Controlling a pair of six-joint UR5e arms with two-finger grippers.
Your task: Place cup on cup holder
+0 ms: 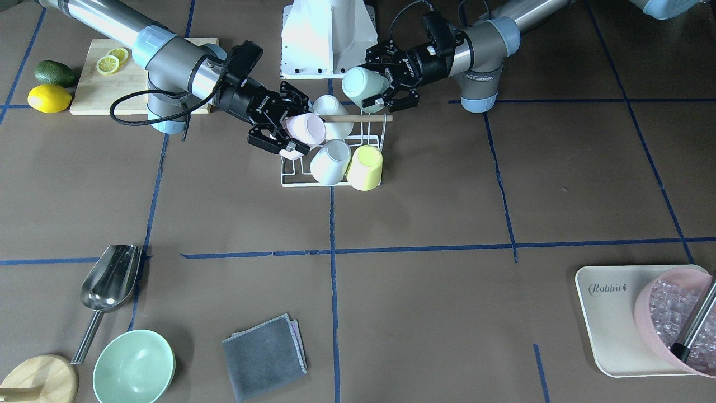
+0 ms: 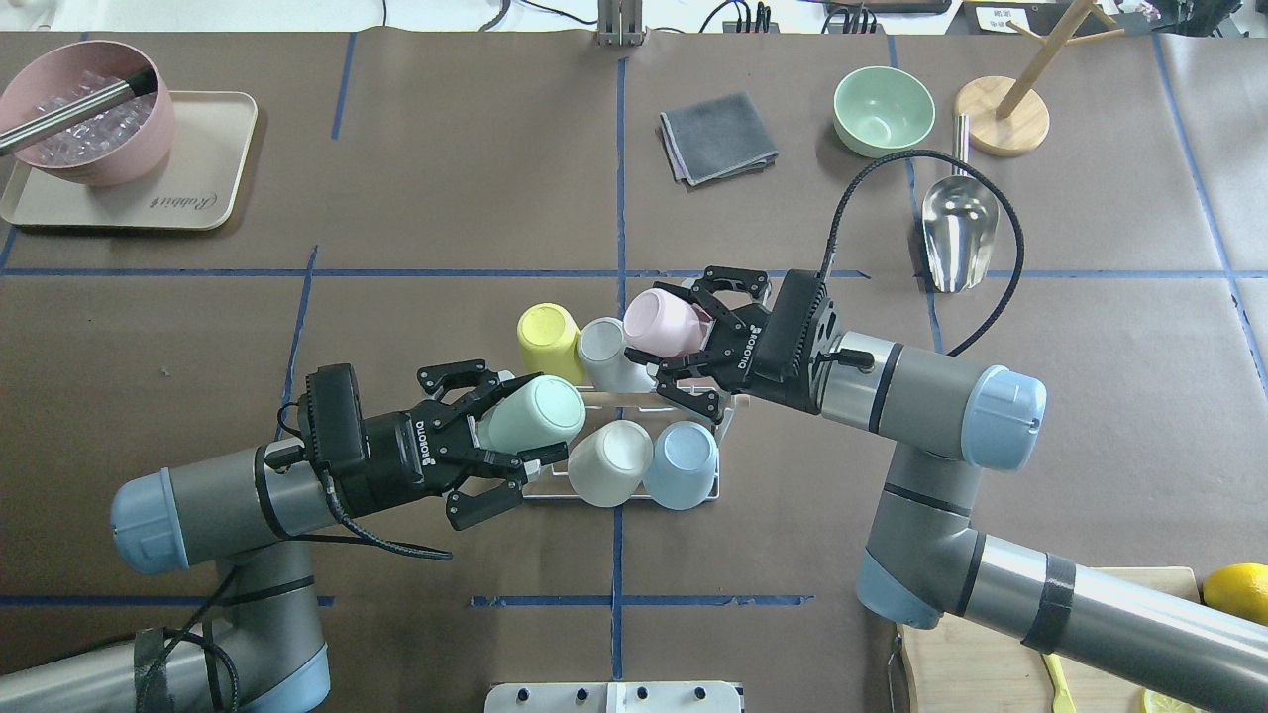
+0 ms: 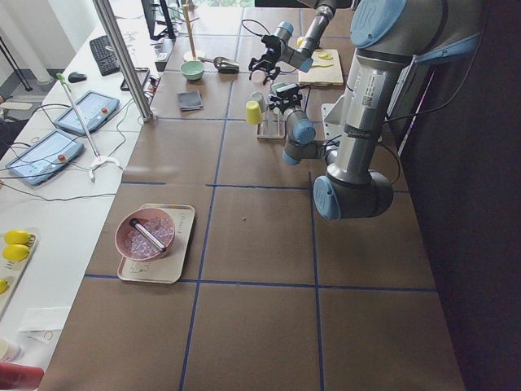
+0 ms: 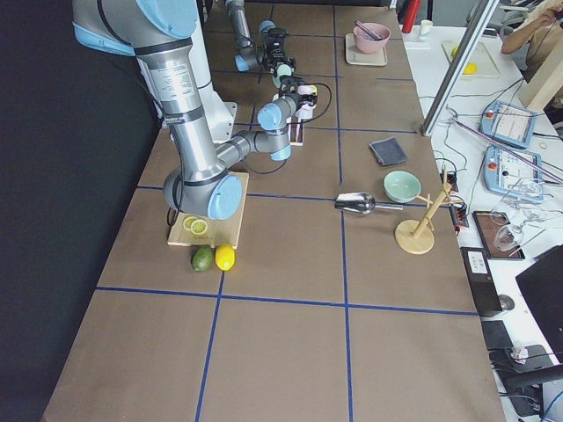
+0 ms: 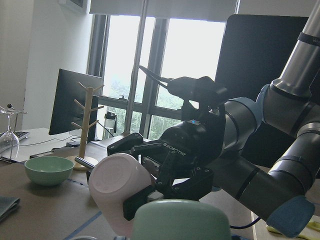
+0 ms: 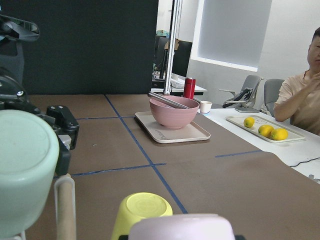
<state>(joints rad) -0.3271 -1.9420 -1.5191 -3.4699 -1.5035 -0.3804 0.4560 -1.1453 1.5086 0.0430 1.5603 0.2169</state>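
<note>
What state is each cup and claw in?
left gripper, shut on mint cup
right gripper, shut on pink cup
mint cup, held, tilted
pink cup, held, tilted
yellow cup, upside down on cup holder
blue cup, same
white cups, same

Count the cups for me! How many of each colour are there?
Yellow cup: 1
White cups: 2
Pink cup: 1
Mint green cup: 1
Light blue cup: 1
Total: 6 cups
</note>
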